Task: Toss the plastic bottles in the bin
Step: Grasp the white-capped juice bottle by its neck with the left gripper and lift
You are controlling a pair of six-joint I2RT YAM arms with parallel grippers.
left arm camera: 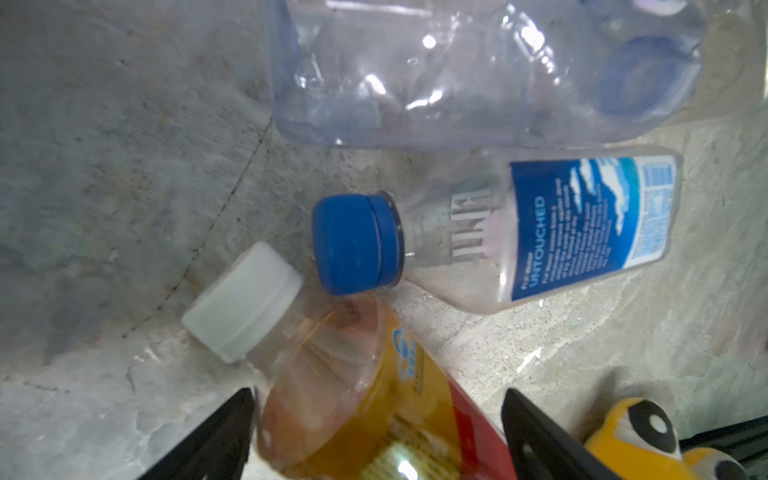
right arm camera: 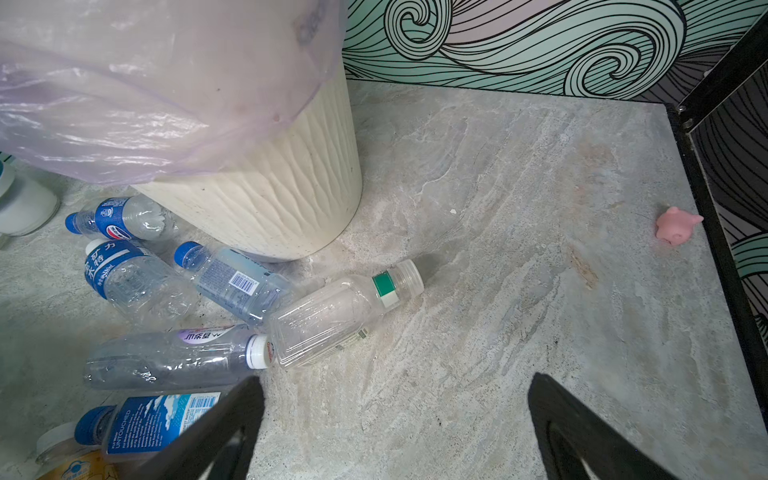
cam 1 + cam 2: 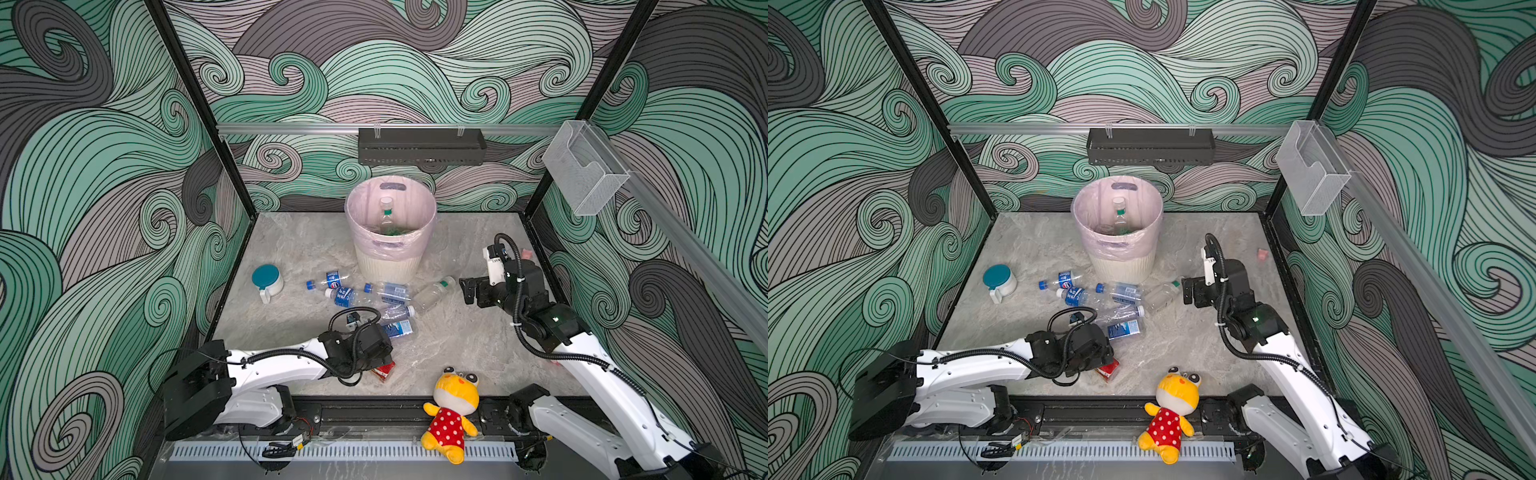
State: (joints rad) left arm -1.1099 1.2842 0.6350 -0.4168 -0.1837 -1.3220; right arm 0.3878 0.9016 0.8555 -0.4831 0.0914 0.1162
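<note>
Nearest the front edge, a yellow plush toy (image 3: 451,411) in a red dotted dress lies across the black rail, right of centre. Just beyond it to the left, the left gripper (image 1: 378,395) is lowered over the amber bottle (image 1: 353,395), which lies on its side on the grey stone-pattern table (image 3: 457,353). Its jaws are spread wide, one finger on each side of the bottle body. Nothing is clamped, and contact between fingers and bottle cannot be confirmed. The amber bottle has a white cap and a red-and-yellow label. The blue-labelled bottle (image 1: 540,232) lies just beyond it, blue cap beside the amber shoulder. Next comes a crushed clear bottle (image 2: 174,357) with a white cap.

Farther back, four more bottles lie near the base of the bin. From right to left these are the green-banded bottle (image 2: 336,316), the barcode bottle (image 2: 237,286), the white-capped blue bottle (image 2: 124,274) and the small blue-capped bottle (image 2: 116,214). A teal-lidded white cup (image 3: 267,280) stands left of this group.

The right gripper (image 2: 392,382) hovers at the right, jaws fully apart and empty, above bare table near the green-banded bottle.

The bin (image 3: 390,266) stands upright at far centre, lined with a pink bag. One binned bottle (image 3: 387,216) is visible inside. A pink pig toy (image 2: 677,224) lies at the far right edge.
</note>
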